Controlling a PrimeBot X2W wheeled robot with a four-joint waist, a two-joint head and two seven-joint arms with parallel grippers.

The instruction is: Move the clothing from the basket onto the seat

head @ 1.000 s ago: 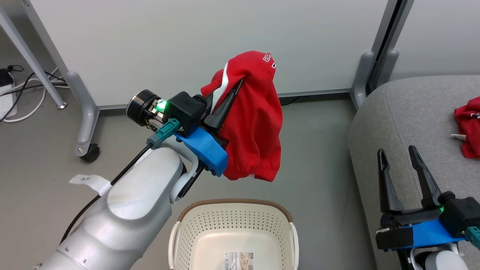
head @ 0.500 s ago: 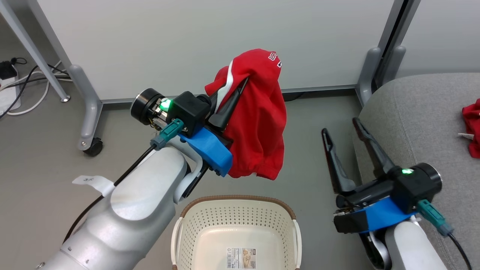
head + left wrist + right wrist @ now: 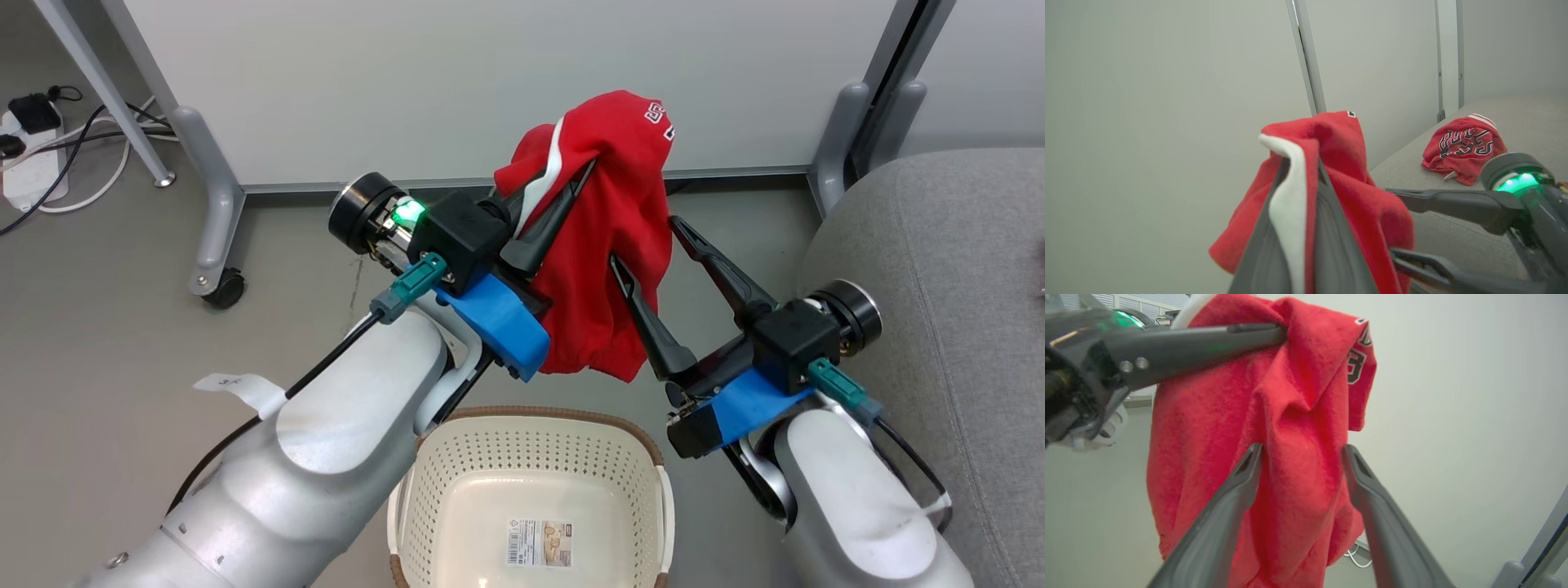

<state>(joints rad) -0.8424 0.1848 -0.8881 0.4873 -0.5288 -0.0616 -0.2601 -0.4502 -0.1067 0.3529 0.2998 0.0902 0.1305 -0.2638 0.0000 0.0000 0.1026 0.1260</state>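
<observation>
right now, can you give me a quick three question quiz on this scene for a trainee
1. Which claw grips the hanging red garment? A left, B right, C both.
2. True or false: the right claw is shut on the garment.
3. Where does the other red garment lie?
Key: 1 A, the left claw pinches it. 2 False, its fingers stand apart either side of a fold. 3 On the grey seat.
</observation>
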